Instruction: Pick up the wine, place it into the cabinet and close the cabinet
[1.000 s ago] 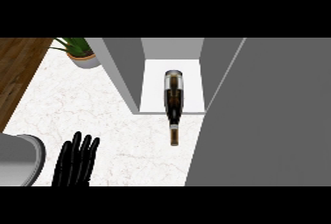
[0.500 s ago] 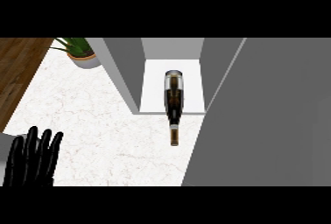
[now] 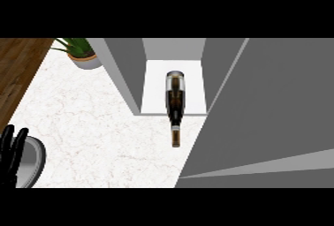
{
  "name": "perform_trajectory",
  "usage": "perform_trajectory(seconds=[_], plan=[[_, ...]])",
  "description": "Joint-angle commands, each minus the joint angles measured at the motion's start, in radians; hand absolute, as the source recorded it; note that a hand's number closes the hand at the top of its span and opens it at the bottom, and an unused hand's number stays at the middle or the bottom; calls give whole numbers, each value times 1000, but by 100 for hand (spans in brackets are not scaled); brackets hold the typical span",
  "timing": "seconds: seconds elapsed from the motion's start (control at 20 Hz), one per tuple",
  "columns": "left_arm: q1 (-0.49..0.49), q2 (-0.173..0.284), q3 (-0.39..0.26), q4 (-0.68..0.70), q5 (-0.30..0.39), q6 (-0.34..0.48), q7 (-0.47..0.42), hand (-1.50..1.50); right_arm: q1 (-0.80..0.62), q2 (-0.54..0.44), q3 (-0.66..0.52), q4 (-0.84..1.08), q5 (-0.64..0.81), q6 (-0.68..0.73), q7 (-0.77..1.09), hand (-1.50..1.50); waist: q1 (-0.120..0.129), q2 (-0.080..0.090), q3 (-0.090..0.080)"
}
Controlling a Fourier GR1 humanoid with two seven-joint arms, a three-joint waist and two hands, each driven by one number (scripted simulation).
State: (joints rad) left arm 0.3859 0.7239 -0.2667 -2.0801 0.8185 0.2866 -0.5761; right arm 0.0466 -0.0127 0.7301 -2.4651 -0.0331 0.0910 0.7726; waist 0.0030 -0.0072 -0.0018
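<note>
White marble counter (image 3: 98,128); wine (image 3: 175,99) seen inside the open cabinet (image 3: 130,75), neck pointing out. Left hand (image 3: 9,154) seen at the left edge, fingers straight, nothing held.

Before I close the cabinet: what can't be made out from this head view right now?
- Right hand: outside the head view.
- Left hand: only fingers show; the left edge cuts off the rest.
- Cabinet door: cut off by the right edge, so no handle shows.
- Wine bottle: neck juts past the cabinet shelf; whether the door would clear it is unclear.
</note>
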Motion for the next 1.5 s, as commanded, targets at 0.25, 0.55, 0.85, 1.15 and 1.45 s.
perform_trajectory(seconds=[0.25,0.55,0.85,1.15,1.45], plan=[[37,50,149,47,79,-139,28,-150,-91,11,271,8,135,-221,-30,150,5,-2,-1],[11,66,180,56,111,-180,72,-150,-300,9,299,122,191,-383,-27,150,17,-2,-3],[-52,53,191,35,148,-153,142,-150,-460,6,243,182,200,-499,-7,150,13,4,-2],[-16,36,194,22,143,-192,136,-150,-624,3,173,253,119,-554,51,150,40,4,-3],[-105,5,175,107,130,-196,145,-150,-811,4,38,378,-19,-607,25,150,46,16,-4]])
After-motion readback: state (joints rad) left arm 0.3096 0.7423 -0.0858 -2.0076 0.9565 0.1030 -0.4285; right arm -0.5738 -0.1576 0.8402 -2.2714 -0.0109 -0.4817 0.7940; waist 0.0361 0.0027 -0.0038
